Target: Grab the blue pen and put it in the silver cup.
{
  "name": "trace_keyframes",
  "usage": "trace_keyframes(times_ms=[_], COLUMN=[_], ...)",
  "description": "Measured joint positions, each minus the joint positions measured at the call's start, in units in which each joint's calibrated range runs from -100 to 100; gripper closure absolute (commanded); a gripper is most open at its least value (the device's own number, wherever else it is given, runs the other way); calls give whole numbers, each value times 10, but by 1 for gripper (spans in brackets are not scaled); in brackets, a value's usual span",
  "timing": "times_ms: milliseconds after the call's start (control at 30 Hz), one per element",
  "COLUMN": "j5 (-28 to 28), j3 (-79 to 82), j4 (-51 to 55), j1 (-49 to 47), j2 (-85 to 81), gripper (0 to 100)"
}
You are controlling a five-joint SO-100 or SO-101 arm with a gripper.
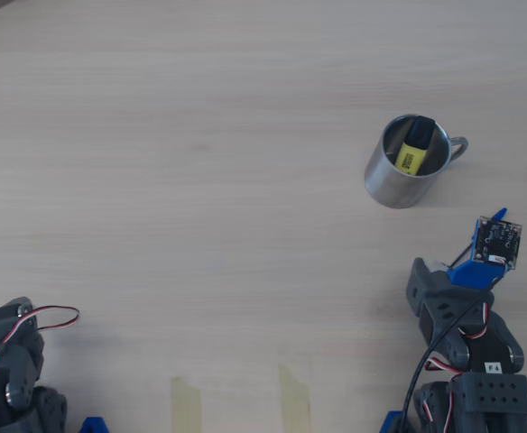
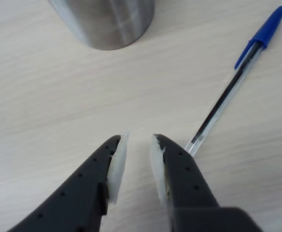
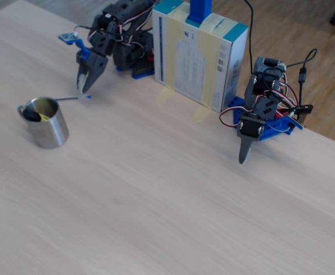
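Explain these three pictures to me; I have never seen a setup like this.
This is a small robot arm on a wooden table, filmed by three cameras at one moment. One looks straight down, one rides on the arm's wrist, and one stands off to the side. The dark two-finger claw is the gripper; it is a little open and holds nothing. Just beside it on the table lies a blue pen, with its blue cap pointing away from the claw. Nearby stands a silver cup with a yellow highlighter already inside. The side picture also shows a second arm and a box standing between the two arms.
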Motion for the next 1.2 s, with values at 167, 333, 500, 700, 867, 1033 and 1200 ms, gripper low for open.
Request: trace_keyframes(times_ms=[167, 333, 500, 700, 867, 1033, 1200], j5=[-3, -48, -83, -91, -91, -90, -80], j3=[0, 0, -5, -23, -24, -50, -53], j4=[-56, -68, -70, -71, -71, -71, -71], j1=[14, 21, 30, 51, 69, 88, 109], j2=[29, 44, 49, 50, 50, 50, 50], gripper=[91, 90, 90, 90, 87, 79, 79])
